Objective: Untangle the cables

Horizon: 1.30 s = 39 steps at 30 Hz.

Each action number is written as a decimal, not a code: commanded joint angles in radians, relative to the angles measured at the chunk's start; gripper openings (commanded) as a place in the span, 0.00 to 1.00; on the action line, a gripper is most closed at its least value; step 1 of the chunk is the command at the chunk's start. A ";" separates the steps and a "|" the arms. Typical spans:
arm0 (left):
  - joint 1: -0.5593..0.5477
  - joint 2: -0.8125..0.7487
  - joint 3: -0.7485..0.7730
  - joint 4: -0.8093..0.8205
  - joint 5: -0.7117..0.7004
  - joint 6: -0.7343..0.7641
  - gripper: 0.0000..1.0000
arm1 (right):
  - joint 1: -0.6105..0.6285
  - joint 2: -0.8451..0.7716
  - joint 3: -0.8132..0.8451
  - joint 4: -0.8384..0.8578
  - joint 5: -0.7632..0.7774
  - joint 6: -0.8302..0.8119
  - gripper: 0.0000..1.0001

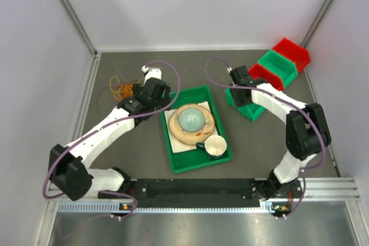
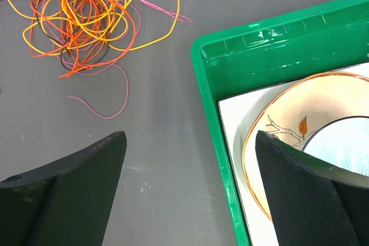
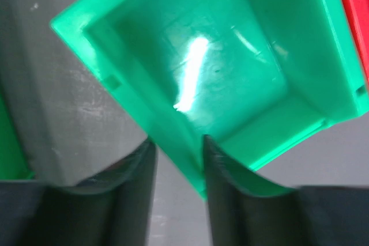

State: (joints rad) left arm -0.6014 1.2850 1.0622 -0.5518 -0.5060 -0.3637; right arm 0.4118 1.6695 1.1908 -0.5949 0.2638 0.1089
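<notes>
The cables (image 2: 86, 15) lie in a loose tangle of yellow, orange, pink and dark strands on the grey table, at the upper left of the left wrist view. From above, the cables (image 1: 121, 89) are just left of my left gripper (image 1: 151, 80). My left gripper (image 2: 189, 136) is open and empty. It hovers over bare table between the tangle and the green tray (image 2: 259, 27), touching neither. My right gripper (image 3: 179, 140) is far from the cables. Its jaws straddle a wall of a small green bin (image 3: 230, 56), one finger outside and one inside.
The green tray (image 1: 173, 159) in the middle holds a paper sheet, a beige plate with a pale blue-green bowl (image 1: 193, 122) on it and a cup (image 1: 215, 146). At the back right stand another green bin (image 1: 277, 67) and two red bins (image 1: 291, 52). White walls enclose the table.
</notes>
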 commanded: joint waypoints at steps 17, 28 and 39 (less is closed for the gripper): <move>0.006 0.007 0.028 0.006 -0.019 0.020 0.99 | -0.001 0.311 0.499 -0.043 -0.051 0.144 0.00; 0.006 0.010 0.024 -0.008 -0.026 0.012 0.99 | -0.001 0.561 0.905 -0.083 -0.092 0.520 0.39; 0.017 0.010 0.031 -0.034 -0.006 -0.023 0.99 | 0.001 0.502 0.976 -0.074 -0.141 0.428 0.78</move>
State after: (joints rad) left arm -0.5945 1.2945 1.0622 -0.5610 -0.5018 -0.3580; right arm 0.4156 2.2826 2.1735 -0.6762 0.1093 0.5884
